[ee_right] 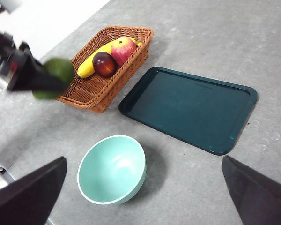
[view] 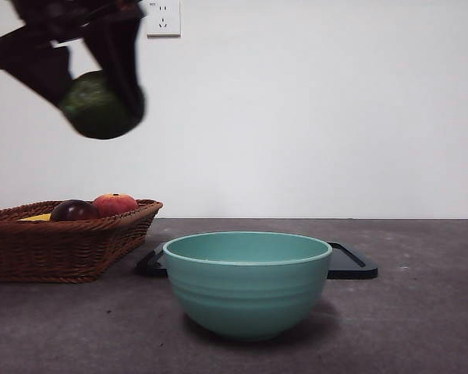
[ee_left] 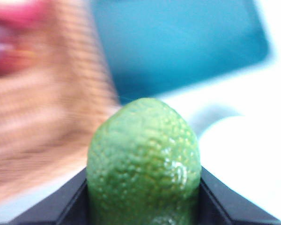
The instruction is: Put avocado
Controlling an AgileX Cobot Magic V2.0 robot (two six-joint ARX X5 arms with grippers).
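The avocado (view: 97, 107) was held between the two black jaws of the left gripper (view: 101, 97), which was clamped on the fruit's sides and raised high above the table (view: 421, 312). In the left wrist view the pebbled green skin of the fruit filled the space between the jaws, its rounded end pointing away from the gripper. Below the gripper and slightly to one side, a woven wicker basket (view: 62, 245) was seen on the table; inside it lay a dark maroon fruit (ee_right: 104, 64), a red-orange fruit (ee_right: 123, 49) and a banana (ee_right: 96, 58). A mint-green bowl (view: 247, 282) stood on the table, lower than the gripper and well apart from it sideways, with its inside bare. Behind the bowl, a dark flat tray (ee_right: 189, 108) was laid just beside the basket.

The right gripper (ee_right: 143, 197) was held high over the scene with its jaws spread wide and nothing between them; the bowl lay well ahead of it and off to the left, and the tray and basket lay farther off. From that view the left gripper and the avocado were seen blurred, near the basket's outer edge.
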